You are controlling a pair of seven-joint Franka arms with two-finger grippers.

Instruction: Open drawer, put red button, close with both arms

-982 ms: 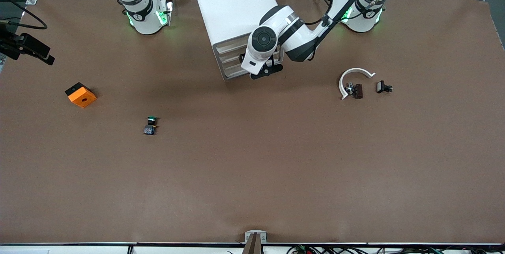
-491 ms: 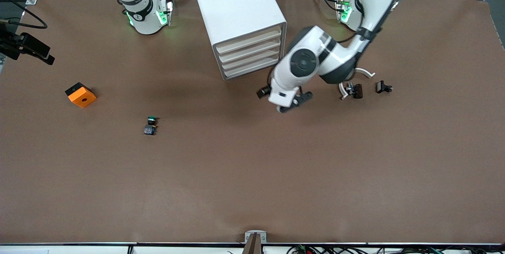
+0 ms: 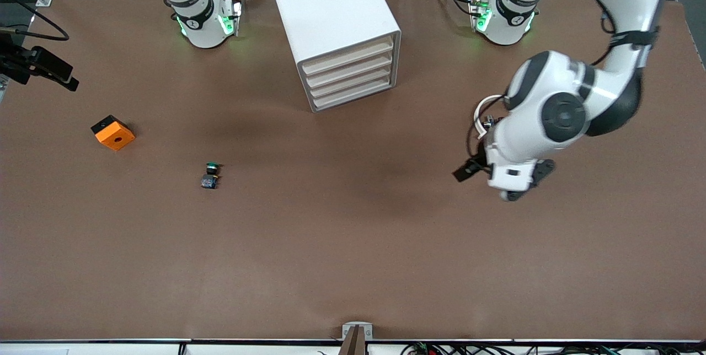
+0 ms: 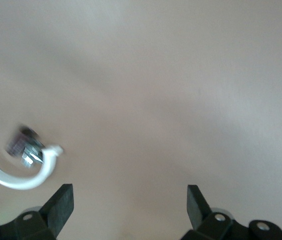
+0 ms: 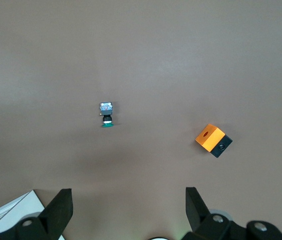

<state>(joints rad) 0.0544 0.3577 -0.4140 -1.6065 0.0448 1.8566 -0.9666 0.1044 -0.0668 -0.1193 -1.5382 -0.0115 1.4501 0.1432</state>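
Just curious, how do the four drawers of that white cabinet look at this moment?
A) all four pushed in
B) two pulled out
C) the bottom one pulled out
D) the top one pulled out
A: the four drawer fronts sit flush in the face of the white cabinet, none sticking out, and the open left gripper hangs over bare table toward the left arm's end.

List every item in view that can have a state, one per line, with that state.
cabinet: upright, all four drawers shut.
left gripper: open, empty, over bare table near the white curved piece.
right gripper: open, empty; that arm waits.
green-capped button: lying on its side on the table.
orange block: resting on the table, hole facing up.
red button: not identifiable in these views.
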